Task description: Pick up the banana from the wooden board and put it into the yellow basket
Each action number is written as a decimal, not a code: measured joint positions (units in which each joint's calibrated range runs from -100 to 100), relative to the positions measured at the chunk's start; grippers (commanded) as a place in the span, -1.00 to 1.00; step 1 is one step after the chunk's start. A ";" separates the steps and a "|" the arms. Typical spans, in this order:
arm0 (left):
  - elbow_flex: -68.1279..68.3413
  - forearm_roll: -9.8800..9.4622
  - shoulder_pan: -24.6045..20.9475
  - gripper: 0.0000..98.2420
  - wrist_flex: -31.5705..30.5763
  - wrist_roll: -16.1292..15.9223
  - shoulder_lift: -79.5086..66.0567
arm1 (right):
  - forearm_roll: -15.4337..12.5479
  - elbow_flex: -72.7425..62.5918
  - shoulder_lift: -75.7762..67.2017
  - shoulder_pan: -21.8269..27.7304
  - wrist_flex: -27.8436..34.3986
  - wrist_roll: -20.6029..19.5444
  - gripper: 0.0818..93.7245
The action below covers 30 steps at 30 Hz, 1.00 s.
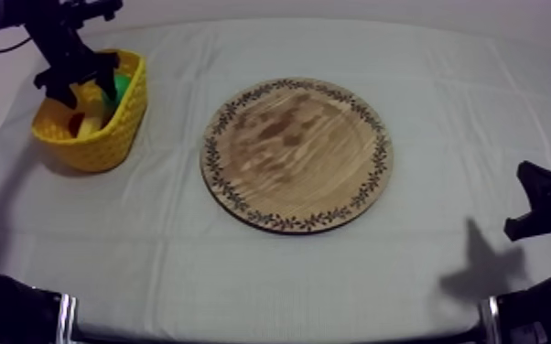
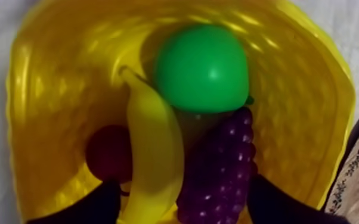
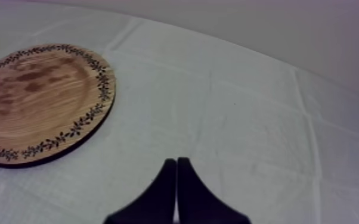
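The left pincer hangs over the yellow basket at the far left part of the table. Its arm comes in from the upper left and reaches down, so that the fingers point into the basket. In the left wrist view its two black fingers stand wide apart and they hold nothing; the near end of the banana and the bunch of grapes lie between them, lower down in the basket. The banana lies inside the basket. Its long axis runs from the pincer side toward the far wall of the basket, and its thin tip points to that wall, just beside the green pear. Its hollow side faces a small red fruit, which touches it, and the grapes lie along its other side. The round wooden board is in the middle of the table, near the basket but apart from it. The right pincer rests low at the right side of the table, well apart from the board, with its fingers pressed together as a narrow wedge around nothing.
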 measured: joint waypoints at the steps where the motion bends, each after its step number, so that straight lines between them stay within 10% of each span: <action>1: 0.00 0.00 -0.21 0.84 -0.08 -0.05 -0.17 | 0.00 0.00 0.00 0.00 0.00 0.00 -1.00; 15: 8.09 -0.28 -0.30 0.92 -3.04 -0.12 -15.91 | 0.00 0.00 0.00 0.00 0.00 0.00 -1.00; 30: 32.81 -0.62 2.80 0.10 -14.54 0.43 -49.63 | 0.00 0.00 0.00 0.00 0.00 0.00 -1.00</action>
